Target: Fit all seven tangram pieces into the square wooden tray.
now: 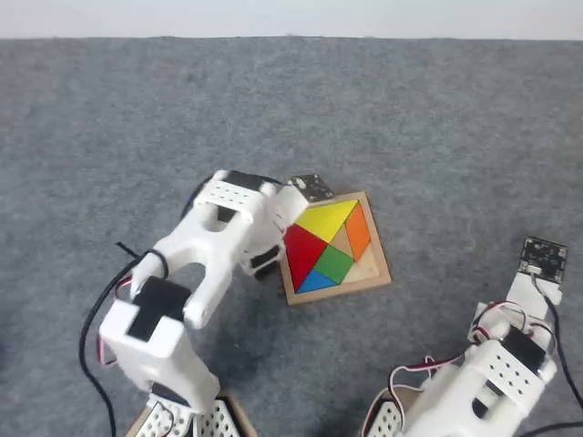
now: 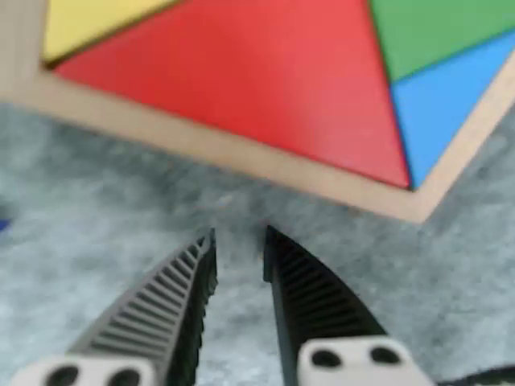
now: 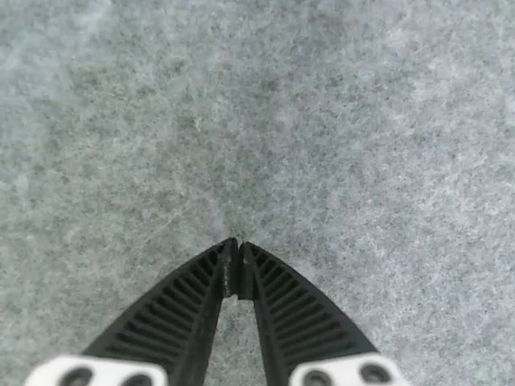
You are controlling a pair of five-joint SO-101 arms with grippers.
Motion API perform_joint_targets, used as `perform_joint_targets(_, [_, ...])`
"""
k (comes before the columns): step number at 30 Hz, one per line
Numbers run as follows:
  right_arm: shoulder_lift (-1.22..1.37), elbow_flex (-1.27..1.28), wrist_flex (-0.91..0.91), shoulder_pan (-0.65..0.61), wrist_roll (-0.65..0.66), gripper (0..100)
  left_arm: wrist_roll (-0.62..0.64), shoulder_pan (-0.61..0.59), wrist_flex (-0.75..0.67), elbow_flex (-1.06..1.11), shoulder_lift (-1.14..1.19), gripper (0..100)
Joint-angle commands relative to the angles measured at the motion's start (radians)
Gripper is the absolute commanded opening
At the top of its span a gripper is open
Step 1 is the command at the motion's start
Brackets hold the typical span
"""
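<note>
a: where's the square wooden tray point(image 1: 339, 292)?
b: mid grey table point(image 1: 437, 127), coloured tangram pieces point(image 1: 305, 248) inside. left gripper point(image 2: 239, 235), slightly parted and empty, sits beside its rim, likely for nudging. right gripper point(image 3: 238, 243), closed on nothing, parks well apart.

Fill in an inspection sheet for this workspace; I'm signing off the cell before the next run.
Surface: grey felt mat covering the table.
Job's things: square wooden tray mid-mat, holding a yellow piece, red piece, orange piece, green piece and blue piece; a pale patch by the orange piece may be a piece or bare floor, cannot tell.
Clutter: a small blue object on the mat outside the tray, near the left gripper.
Grippers: left gripper slightly open, empty, over the mat just off the tray's rim by the red piece; right gripper shut, empty, over bare mat.
Cables: black cable loops beside the left arm; red and white wires on the right arm.
Surroundings: pale strip beyond the mat's far edge.
</note>
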Motion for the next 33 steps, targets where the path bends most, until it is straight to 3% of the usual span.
perform_joint_targets(1, [-0.012,-0.048,0.005,-0.01,0.014,0.9,0.02,-0.097,-0.014,-0.054,-0.115,10])
perform_joint_targets(5, [0.018,-0.153,0.036,-0.047,0.012,2.7,0.21,-0.167,-0.028,-0.051,-0.21,10])
perform_joint_targets(9, [0.214,-0.377,0.136,-0.202,0.008,7.7,0.522,-0.227,-0.1,-0.001,-0.278,10])
perform_joint_targets(12, [0.418,-0.562,0.17,-0.306,0.006,8.7,0.654,-0.241,-0.203,0.087,-0.301,10])
perform_joint_targets(17, [0.707,-0.709,0.165,-0.527,-0.117,8.7,0.697,-0.255,-0.345,0.216,-0.301,10])
perform_joint_targets(24, [0.872,-0.723,0.116,-0.837,-0.265,8.7,0.695,-0.399,-0.387,0.203,-0.301,10])
perform_joint_targets(27, [0.915,-0.723,0.11,-0.9,-0.315,8.7,0.694,-0.428,-0.379,0.189,-0.301,10])
perform_joint_targets(33, [0.967,-0.724,0.081,-0.905,-0.333,8.7,0.694,-0.443,-0.379,0.188,-0.308,10])
